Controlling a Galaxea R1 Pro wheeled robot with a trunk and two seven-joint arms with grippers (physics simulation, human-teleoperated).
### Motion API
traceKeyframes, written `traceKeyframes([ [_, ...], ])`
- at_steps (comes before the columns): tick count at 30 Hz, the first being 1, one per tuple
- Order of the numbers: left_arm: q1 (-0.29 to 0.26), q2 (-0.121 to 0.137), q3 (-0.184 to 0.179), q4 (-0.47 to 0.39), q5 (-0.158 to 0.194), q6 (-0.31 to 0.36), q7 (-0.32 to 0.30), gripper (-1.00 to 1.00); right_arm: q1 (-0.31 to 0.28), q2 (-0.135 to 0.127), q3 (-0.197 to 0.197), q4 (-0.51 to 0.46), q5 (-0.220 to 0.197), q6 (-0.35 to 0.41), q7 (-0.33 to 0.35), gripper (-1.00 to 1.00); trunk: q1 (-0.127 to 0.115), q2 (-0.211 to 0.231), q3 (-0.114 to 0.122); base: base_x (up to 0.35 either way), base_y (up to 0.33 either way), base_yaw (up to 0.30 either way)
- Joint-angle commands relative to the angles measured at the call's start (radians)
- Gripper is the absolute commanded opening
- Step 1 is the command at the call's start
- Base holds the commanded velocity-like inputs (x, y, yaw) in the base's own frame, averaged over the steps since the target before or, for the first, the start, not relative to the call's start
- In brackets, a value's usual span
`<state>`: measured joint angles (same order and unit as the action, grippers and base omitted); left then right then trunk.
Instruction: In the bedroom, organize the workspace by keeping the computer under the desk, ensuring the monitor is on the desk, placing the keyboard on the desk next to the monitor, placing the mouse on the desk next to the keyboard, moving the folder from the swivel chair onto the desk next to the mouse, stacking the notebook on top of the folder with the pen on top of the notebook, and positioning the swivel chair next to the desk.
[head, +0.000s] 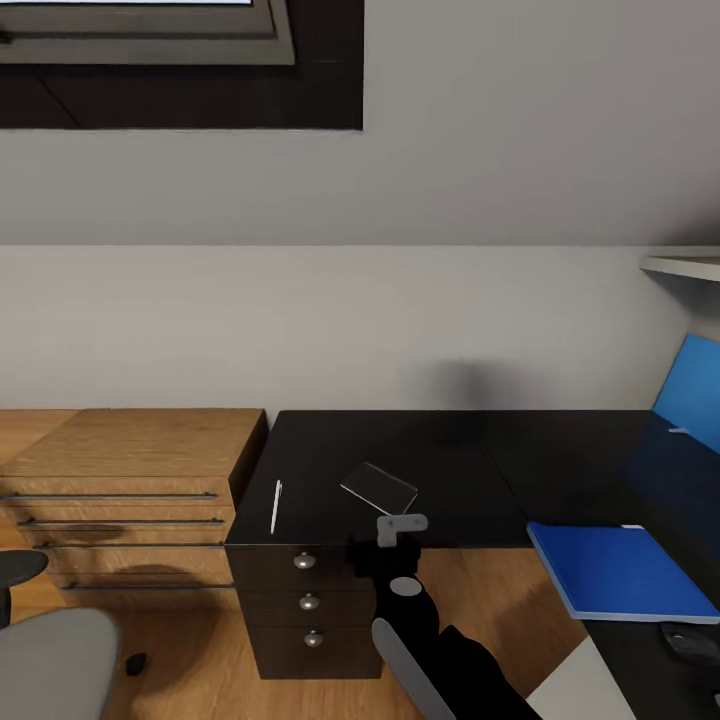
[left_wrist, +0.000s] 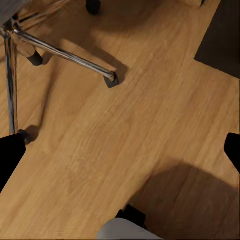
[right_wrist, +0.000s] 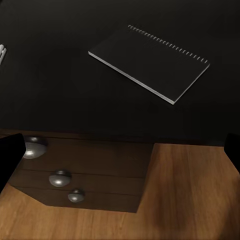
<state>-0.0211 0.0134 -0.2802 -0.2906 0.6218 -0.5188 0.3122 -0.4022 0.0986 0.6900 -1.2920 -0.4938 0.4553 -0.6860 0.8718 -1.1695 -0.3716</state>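
Right gripper (head: 402, 527) hangs over the front edge of the desk (head: 330, 455), above the drawer column. In my right wrist view the two fingertips (right_wrist: 10, 155) sit at opposite borders of the frame, so I read the jaws as spread wide, with nothing between them.

Target, by my judgement: the notebook (head: 379, 487). It lies flat on the glossy black top, just beyond my right gripper, toward the wall and slightly to the left. It sits skewed, not square to the desk edge: its long axis runs diagonally, and the spiral-bound edge (right_wrist: 167, 44) is the far long side, the plain pale edge the near one.

The pen (head: 276, 506) lies further left on the same surface, apart from the notebook, long axis running roughly front to back.

The folder (head: 620, 570) is already on the desk's right-hand wing, well apart from the notebook, off to my right.

Left gripper (left_wrist: 120, 155): dark fingertips at both borders of its wrist view, so apparently open, empty, facing bare wood floor beside the swivel chair (left_wrist: 55, 50) base. The right arm is clearly the nearer one.

Next move, as I judge it: reach forward, turn the wrist to cross the notebook's short axis.
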Motion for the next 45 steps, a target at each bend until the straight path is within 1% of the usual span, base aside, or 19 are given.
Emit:
traceKeyframes([
  [1, 0.000, 0.006, -0.008, -0.049, 0.004, 0.026, 0.009, 1.00, -0.001, 0.000, 0.001, -0.001, -0.006, 0.003, -0.008, 1.00, 0.000, -0.001, -0.001, 0.000, 0.000, 0.016],
  [3, 0.000, 0.015, -0.007, -0.099, 0.004, 0.073, 0.010, 1.00, -0.001, 0.000, 0.002, -0.001, -0.006, 0.003, -0.008, 1.00, 0.000, -0.001, -0.002, 0.000, 0.000, 0.046],
  [4, 0.000, 0.029, -0.006, -0.154, 0.004, 0.139, 0.011, 1.00, -0.001, 0.000, 0.002, -0.001, -0.006, 0.003, -0.008, 1.00, 0.000, -0.001, -0.003, 0.000, 0.000, 0.097],
  [6, 0.000, 0.046, -0.004, -0.219, 0.005, 0.223, 0.011, 1.00, -0.001, 0.001, 0.002, -0.001, -0.006, 0.003, -0.008, 1.00, 0.000, -0.001, -0.005, 0.000, 0.000, 0.117],
  [7, 0.000, 0.068, -0.003, -0.312, 0.007, 0.333, 0.012, 1.00, -0.001, 0.001, 0.001, -0.001, -0.005, 0.003, -0.009, 1.00, 0.000, -0.001, -0.006, 0.000, 0.000, 0.139],
  [9, 0.000, 0.088, -0.002, -0.403, 0.009, 0.433, 0.013, 1.00, -0.001, 0.001, 0.001, -0.001, -0.005, 0.003, -0.009, 1.00, 0.000, -0.001, -0.008, 0.000, 0.000, 0.148],
  [10, 0.000, 0.112, 0.001, -0.517, 0.011, 0.549, 0.014, 1.00, -0.001, 0.001, 0.001, -0.001, -0.005, 0.003, -0.009, 1.00, 0.000, -0.001, -0.009, 0.000, 0.000, 0.160],
  [11, 0.000, 0.123, 0.010, -0.578, 0.014, 0.605, 0.014, 1.00, -0.001, 0.001, 0.000, -0.001, -0.005, 0.003, -0.009, 1.00, 0.000, -0.001, -0.010, 0.000, 0.000, 0.163],
  [12, 0.000, 0.126, 0.018, -0.603, 0.017, 0.627, 0.015, 1.00, -0.001, 0.001, 0.000, -0.001, -0.005, 0.003, -0.009, 1.00, 0.000, -0.001, -0.012, 0.000, 0.000, 0.165],
  [13, 0.000, 0.129, 0.040, -0.645, 0.023, 0.666, 0.015, 1.00, -0.001, 0.001, 0.000, -0.001, -0.005, 0.003, -0.009, 1.00, 0.000, -0.001, -0.013, 0.000, 0.000, 0.167],
  [16, 0.000, 0.126, 0.084, -0.696, 0.031, 0.736, 0.015, 1.00, -0.001, 0.001, 0.000, -0.001, -0.004, 0.003, -0.009, 1.00, 0.000, -0.001, -0.016, 0.000, 0.000, 0.168],
  [17, 0.000, 0.126, 0.084, -0.696, 0.031, 0.736, 0.015, 1.00, -0.001, 0.001, 0.000, -0.001, -0.004, 0.003, -0.009, 1.00, 0.000, -0.001, -0.017, 0.000, 0.000, 0.169],
  [18, 0.000, 0.119, 0.104, -0.738, 0.033, 0.784, 0.015, 1.00, -0.001, 0.001, 0.000, -0.001, -0.004, 0.003, -0.009, 1.00, 0.000, -0.001, -0.019, 0.000, 0.000, 0.169],
  [20, 0.000, 0.113, 0.117, -0.792, 0.035, 0.824, 0.018, 1.00, -0.001, 0.001, 0.000, -0.001, -0.003, 0.003, -0.009, 1.00, 0.000, -0.001, -0.021, 0.000, 0.000, 0.170],
  [21, 0.000, 0.111, 0.133, -0.853, 0.036, 0.858, 0.035, 1.00, -0.001, 0.000, 0.000, -0.001, -0.002, 0.003, -0.009, 1.00, 0.000, -0.001, -0.022, 0.000, 0.000, 0.170],
  [24, 0.000, 0.107, 0.152, -0.970, 0.037, 0.916, 0.110, 1.00, -0.001, 0.000, -0.003, -0.001, -0.002, 0.003, -0.009, 1.00, 0.000, -0.001, -0.026, 0.000, 0.000, 0.171],
  [31, 0.000, 0.099, 0.159, -1.147, 0.042, 1.007, 0.275, 1.00, -0.001, 0.000, -0.024, -0.001, 0.000, 0.003, -0.009, 1.00, 0.000, -0.001, -0.034, 0.000, 0.000, 0.171],
  [37, 0.000, 0.095, 0.164, -1.179, 0.045, 1.026, 0.310, 1.00, -0.001, 0.000, -0.039, 0.000, 0.001, 0.003, -0.009, 1.00, 0.000, -0.001, -0.041, 0.000, 0.000, 0.171],
  [45, 0.000, 0.099, 0.165, -1.184, 0.044, 1.027, 0.319, 1.00, -0.001, 0.000, -0.043, -0.001, 0.001, 0.003, -0.010, 1.00, 0.000, -0.001, -0.051, 0.000, 0.000, 0.171],
])
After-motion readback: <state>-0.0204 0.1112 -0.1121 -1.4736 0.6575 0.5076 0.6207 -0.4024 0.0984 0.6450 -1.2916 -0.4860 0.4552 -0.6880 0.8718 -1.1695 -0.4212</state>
